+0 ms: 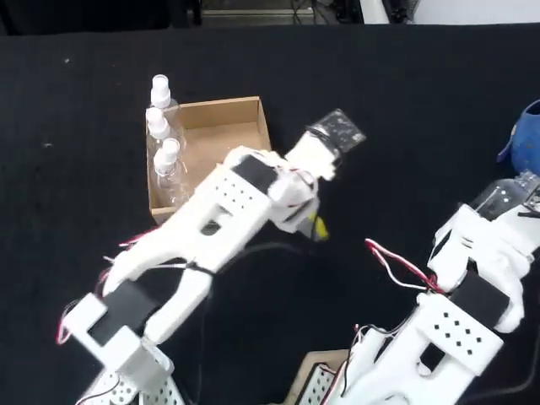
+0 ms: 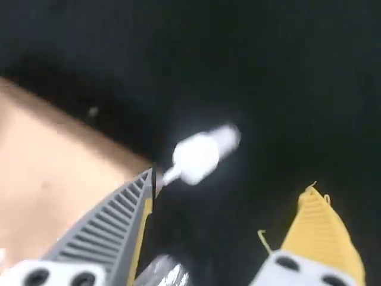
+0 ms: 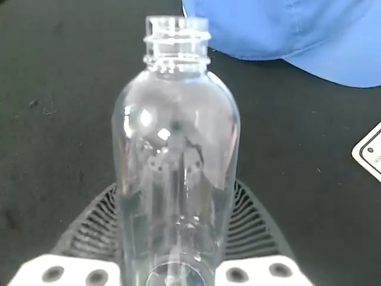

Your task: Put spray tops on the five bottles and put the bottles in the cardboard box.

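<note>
Three boxed, fourth bottle awaiting its top.
Three capped bottles [image 1: 160,126] are sitting along the left wall of the cardboard box [image 1: 224,135]. Left hand [image 2: 232,182] is hanging wide open over the surface [image 1: 405,101], a spray top [image 2: 202,155] just beyond its fingertips. Right hand [image 3: 178,250] is gripping an uncapped bottle [image 3: 175,137]; two bottles are remaining to cap and box, I judge.

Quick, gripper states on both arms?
Left gripper: open, holding nothing; a spray top lies just beyond it.
Right gripper: closed on an uncapped bottle.
</note>
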`<control>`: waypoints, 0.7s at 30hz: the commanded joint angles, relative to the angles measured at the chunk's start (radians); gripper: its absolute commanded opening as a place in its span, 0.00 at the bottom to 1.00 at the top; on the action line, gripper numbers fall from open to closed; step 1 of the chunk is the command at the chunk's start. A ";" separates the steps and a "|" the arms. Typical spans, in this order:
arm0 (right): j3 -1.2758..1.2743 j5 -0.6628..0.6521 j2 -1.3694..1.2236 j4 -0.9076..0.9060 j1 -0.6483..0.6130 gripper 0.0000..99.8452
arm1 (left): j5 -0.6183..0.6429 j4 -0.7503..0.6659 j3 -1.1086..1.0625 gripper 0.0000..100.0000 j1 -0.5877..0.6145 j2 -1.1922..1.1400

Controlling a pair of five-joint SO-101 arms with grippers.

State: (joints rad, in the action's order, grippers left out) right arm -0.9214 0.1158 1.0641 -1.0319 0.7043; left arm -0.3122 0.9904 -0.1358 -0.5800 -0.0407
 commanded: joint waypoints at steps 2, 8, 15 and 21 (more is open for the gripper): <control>0.004 0.000 0.018 0.032 0.021 0.01 | 0.012 -0.157 0.053 0.25 -0.036 -0.080; 0.004 0.000 0.018 0.032 0.021 0.01 | -0.216 -0.104 0.062 0.25 -0.027 -0.160; 0.004 -0.002 0.018 0.032 0.021 0.01 | -0.350 -0.080 0.053 0.25 -0.036 -0.170; 0.004 -0.002 0.018 0.029 -0.017 0.01 | -0.351 -0.077 0.056 0.25 -0.038 -0.170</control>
State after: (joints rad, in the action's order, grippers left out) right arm -0.9214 0.1158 1.0641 -1.0319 0.7058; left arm -0.6513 0.9045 -0.1297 -0.6061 -0.2217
